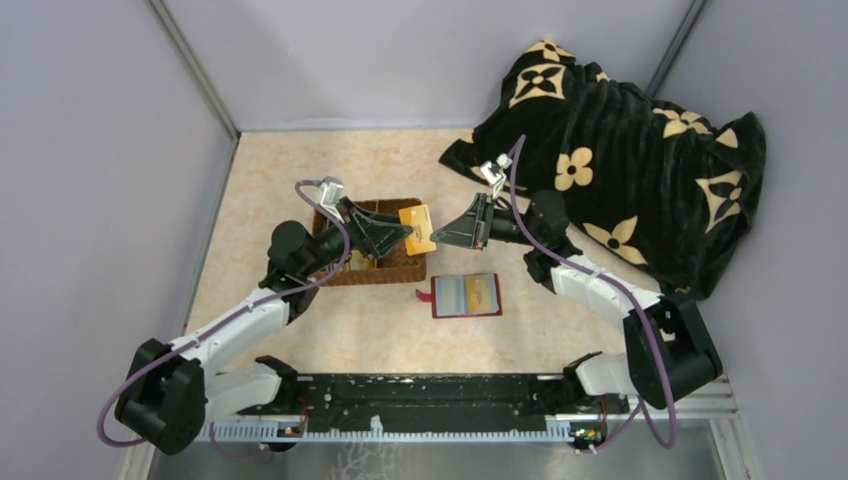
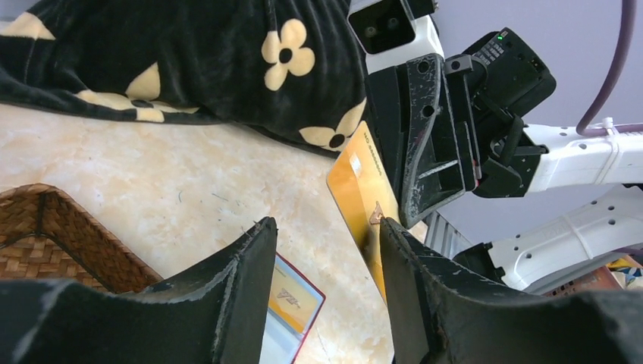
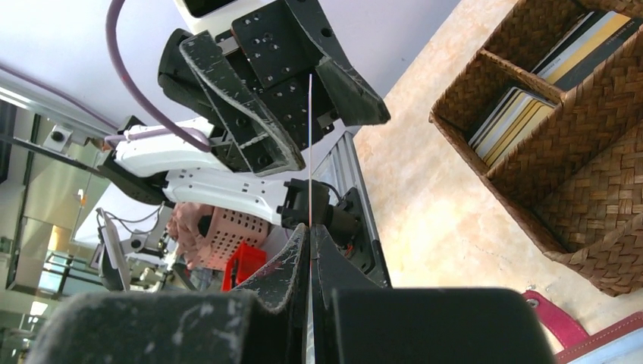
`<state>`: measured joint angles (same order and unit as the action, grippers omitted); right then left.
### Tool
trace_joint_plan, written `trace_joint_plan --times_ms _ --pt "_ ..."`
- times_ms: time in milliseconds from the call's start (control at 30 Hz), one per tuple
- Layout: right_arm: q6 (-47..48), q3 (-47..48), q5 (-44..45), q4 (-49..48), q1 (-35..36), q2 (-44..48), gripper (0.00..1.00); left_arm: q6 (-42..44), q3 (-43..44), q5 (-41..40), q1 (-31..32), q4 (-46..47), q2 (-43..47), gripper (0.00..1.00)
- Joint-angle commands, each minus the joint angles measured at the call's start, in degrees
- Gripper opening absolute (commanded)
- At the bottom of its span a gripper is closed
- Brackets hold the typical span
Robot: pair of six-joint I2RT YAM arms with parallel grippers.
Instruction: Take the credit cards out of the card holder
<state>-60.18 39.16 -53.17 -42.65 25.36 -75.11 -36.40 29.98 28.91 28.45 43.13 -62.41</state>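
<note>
My right gripper is shut on one edge of an orange-yellow credit card and holds it in the air above the table. In the right wrist view the card shows edge-on as a thin line between the closed jaws. My left gripper is open around the card's other end. In the left wrist view the card lies against one finger, with a wide gap to the other. The red card holder lies open on the table, with an orange card in its clear pocket.
A brown wicker divided basket stands under the left arm; several cards stand in its compartments. A black blanket with cream flowers is heaped at the back right. Grey walls enclose the table.
</note>
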Motion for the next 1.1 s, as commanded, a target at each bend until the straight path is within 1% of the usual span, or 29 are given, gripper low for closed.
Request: trace_joint_plan --times_ms 0,100,267,300,367,433,467,533,567,633,667,700,733,800,867,1000,1067 --pt "1.5 0.5 -1.5 -2.8 -0.3 0.8 0.0 -2.2 0.6 3.3 -0.3 5.5 -2.4 0.57" --pt "1.5 0.4 -1.4 -2.8 -0.3 0.9 0.0 -3.5 -0.1 4.4 -0.2 7.7 -3.1 0.55" --pt "1.7 0.7 -1.4 -2.7 -0.3 0.6 0.0 -2.9 -0.7 5.3 -0.1 5.8 -1.6 0.56" --pt "1.7 0.8 -1.4 -2.8 -0.3 0.6 0.0 -2.6 -0.9 5.1 -0.1 5.2 -1.0 0.53" --pt "1.7 0.8 -1.3 -2.8 -0.3 0.4 0.0 -1.7 -0.9 4.5 -0.1 3.3 0.4 0.43" --pt "1.7 1.0 -1.1 -2.7 -0.3 0.2 0.0 -1.0 -0.9 4.5 -0.1 2.3 1.7 0.34" --pt "1.5 1.0 -1.1 -3.0 -0.3 0.1 0.0 -0.8 -0.7 4.8 -0.1 1.8 1.9 0.32" --pt "1.0 1.1 -1.1 -3.6 -0.3 -0.1 0.0 -0.9 -0.5 5.5 -0.1 1.3 2.4 0.31" --pt "0.7 1.2 -1.1 -3.9 -0.3 0.0 0.0 -0.9 -0.4 5.8 -0.1 1.2 2.5 0.28" --pt "0.4 1.2 -1.2 -4.3 -0.3 0.1 0.0 -1.2 -0.4 6.4 -0.1 1.2 2.6 0.16" --pt "0.4 1.2 -1.1 -4.2 -0.3 0.2 0.0 -1.4 -0.5 6.7 -0.1 1.2 2.5 0.14" --pt "0.5 1.1 -1.1 -4.2 -0.3 0.3 0.0 -1.6 -0.6 6.8 -0.1 1.4 2.5 0.14" --pt "0.5 1.0 -1.1 -4.1 -0.3 0.5 0.0 -1.7 -0.7 7.0 -0.1 1.7 2.4 0.18" --pt "0.4 1.0 -1.2 -4.2 -0.3 0.7 0.0 -1.9 -0.7 7.4 -0.1 1.9 2.1 0.33" --pt "0.3 0.9 -1.2 -4.2 -0.3 0.9 0.0 -2.4 -0.9 7.8 -0.1 2.6 1.7 0.39" --pt "0.3 1.0 -1.2 -4.1 -0.3 1.0 0.0 -3.1 -1.2 8.3 -0.1 3.9 1.2 0.4" --pt "0.3 0.9 -1.3 -4.1 -0.3 0.9 0.0 -3.1 -1.4 8.1 -0.1 4.0 1.3 0.38"
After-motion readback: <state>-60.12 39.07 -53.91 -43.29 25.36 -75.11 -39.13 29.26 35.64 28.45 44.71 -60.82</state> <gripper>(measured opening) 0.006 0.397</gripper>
